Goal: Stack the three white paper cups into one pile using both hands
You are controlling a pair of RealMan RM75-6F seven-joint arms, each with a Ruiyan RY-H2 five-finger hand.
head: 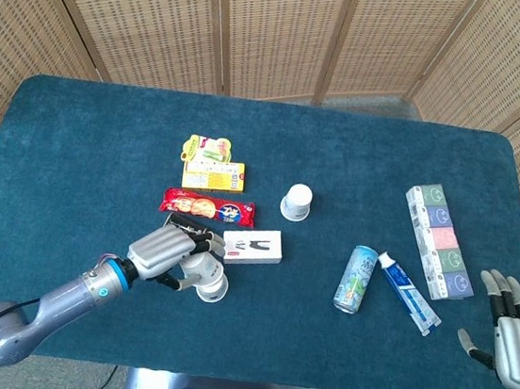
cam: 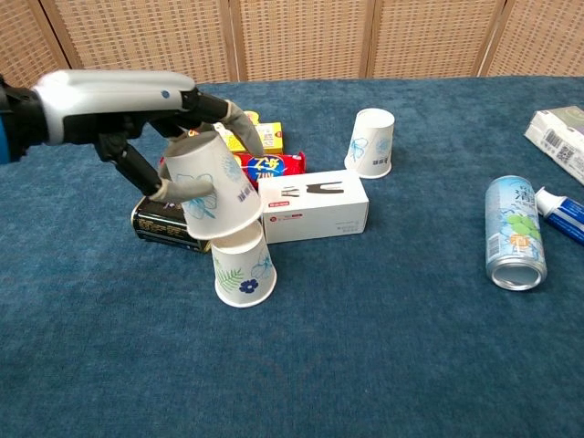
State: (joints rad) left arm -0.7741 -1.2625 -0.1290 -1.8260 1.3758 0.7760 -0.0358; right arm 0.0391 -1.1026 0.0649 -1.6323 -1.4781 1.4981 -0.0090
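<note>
Left hand sets one cup over another at the near middle of the table.

The left hand grips an upturned white paper cup, tilted, its mouth over the top of a second upturned cup. Just behind lie a white box and a dark tin; their print is unreadable. The third cup stands farther back, apart. At the right edge, the right hand rests empty, fingers spread.

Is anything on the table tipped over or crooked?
Yes. The drink can lies on its side near the toothpaste tube. And the paper cup that the left hand holds is tilted, going crooked onto the upside-down cup below. The third cup stands straight.
</note>
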